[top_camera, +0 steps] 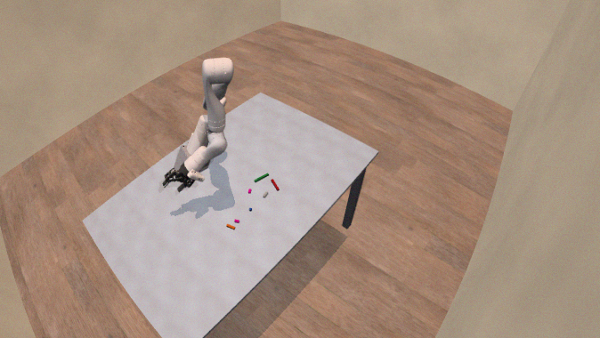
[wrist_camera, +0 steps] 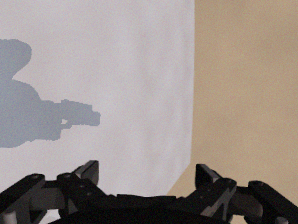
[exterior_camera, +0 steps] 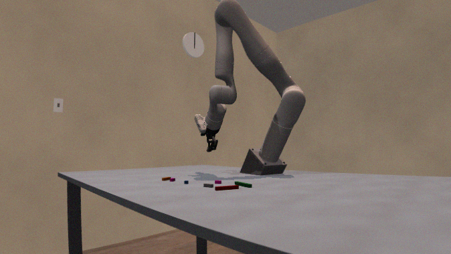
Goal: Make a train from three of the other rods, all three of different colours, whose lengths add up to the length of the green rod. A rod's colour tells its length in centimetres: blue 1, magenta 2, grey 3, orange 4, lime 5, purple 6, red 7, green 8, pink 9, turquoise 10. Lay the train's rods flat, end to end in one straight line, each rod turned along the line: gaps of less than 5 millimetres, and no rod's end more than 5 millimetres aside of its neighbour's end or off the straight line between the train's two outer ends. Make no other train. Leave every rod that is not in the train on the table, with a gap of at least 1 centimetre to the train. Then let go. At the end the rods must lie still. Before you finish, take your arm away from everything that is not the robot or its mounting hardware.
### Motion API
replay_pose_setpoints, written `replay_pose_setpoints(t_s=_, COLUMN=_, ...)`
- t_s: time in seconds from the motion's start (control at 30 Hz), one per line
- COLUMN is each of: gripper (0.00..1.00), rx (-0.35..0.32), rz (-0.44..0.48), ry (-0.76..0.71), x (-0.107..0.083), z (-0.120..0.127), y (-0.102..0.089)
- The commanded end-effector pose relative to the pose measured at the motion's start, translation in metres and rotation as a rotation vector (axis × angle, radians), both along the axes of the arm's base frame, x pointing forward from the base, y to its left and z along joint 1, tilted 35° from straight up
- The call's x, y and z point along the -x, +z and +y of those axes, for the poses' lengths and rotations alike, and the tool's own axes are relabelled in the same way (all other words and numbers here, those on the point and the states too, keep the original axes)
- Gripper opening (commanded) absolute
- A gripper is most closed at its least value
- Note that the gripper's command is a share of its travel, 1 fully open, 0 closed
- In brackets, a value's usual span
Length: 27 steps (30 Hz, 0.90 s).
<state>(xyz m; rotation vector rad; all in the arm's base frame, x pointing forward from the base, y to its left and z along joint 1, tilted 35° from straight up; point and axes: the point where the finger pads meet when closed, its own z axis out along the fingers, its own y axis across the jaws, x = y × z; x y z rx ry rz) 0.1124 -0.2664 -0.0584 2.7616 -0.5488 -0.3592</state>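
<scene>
Several rods lie apart on the grey table. The green rod (top_camera: 261,177) (exterior_camera: 243,184) lies beside the red rod (top_camera: 275,184) (exterior_camera: 227,187). A grey rod (top_camera: 265,194) (exterior_camera: 208,185) and a magenta rod (top_camera: 249,190) (exterior_camera: 217,182) lie close by. A tiny blue rod (top_camera: 250,209) (exterior_camera: 186,182) lies alone. A second magenta rod (top_camera: 237,221) (exterior_camera: 172,179) sits next to the orange rod (top_camera: 231,227) (exterior_camera: 166,178). My gripper (top_camera: 174,180) (exterior_camera: 211,146) is open and empty, high above the table, well to the left of the rods. The wrist view (wrist_camera: 147,176) shows only bare table, the arm's shadow and the wall.
The arm's base (exterior_camera: 263,163) stands at the table's far edge. The table's left edge (wrist_camera: 193,63) runs up and down the wrist view, right of the middle. Wooden floor surrounds the table.
</scene>
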Motion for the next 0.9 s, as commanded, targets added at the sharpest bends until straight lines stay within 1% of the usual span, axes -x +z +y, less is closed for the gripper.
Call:
replay_pose_setpoints(t_s=0.0, gripper=1.0, rx=0.001, rz=-0.002, ry=-0.001, x=-0.001, z=-0.001, y=0.001)
replay_pose_setpoints(t_s=0.1, gripper=1.0, rx=0.001, rz=-0.002, ry=-0.001, x=-0.001, z=-0.001, y=0.001)
replay_pose_setpoints(t_s=0.13, gripper=1.0, rx=-0.024, rz=-0.003, ry=0.015, x=-0.004, z=0.004, y=0.0)
replay_pose_setpoints(t_s=0.27, gripper=1.0, rx=-0.024, rz=-0.003, ry=0.015, x=-0.004, z=0.004, y=0.0)
replay_pose_setpoints(t_s=0.3, gripper=1.0, rx=-0.049, rz=-0.005, ry=0.031, x=-0.006, z=0.01, y=0.0)
replay_pose_setpoints(t_s=0.43, gripper=1.0, rx=-0.049, rz=-0.005, ry=0.031, x=-0.006, z=0.01, y=0.0)
replay_pose_setpoints(t_s=0.47, gripper=1.0, rx=-0.074, rz=-0.007, ry=0.047, x=-0.01, z=0.015, y=0.0)
replay_pose_setpoints(t_s=0.67, gripper=1.0, rx=-0.074, rz=-0.007, ry=0.047, x=-0.01, z=0.015, y=0.0)
replay_pose_setpoints(t_s=0.7, gripper=1.0, rx=-0.099, rz=-0.011, ry=0.064, x=-0.013, z=0.021, y=0.0)
replay_pose_setpoints(t_s=0.87, gripper=1.0, rx=-0.099, rz=-0.011, ry=0.064, x=-0.013, z=0.021, y=0.0)
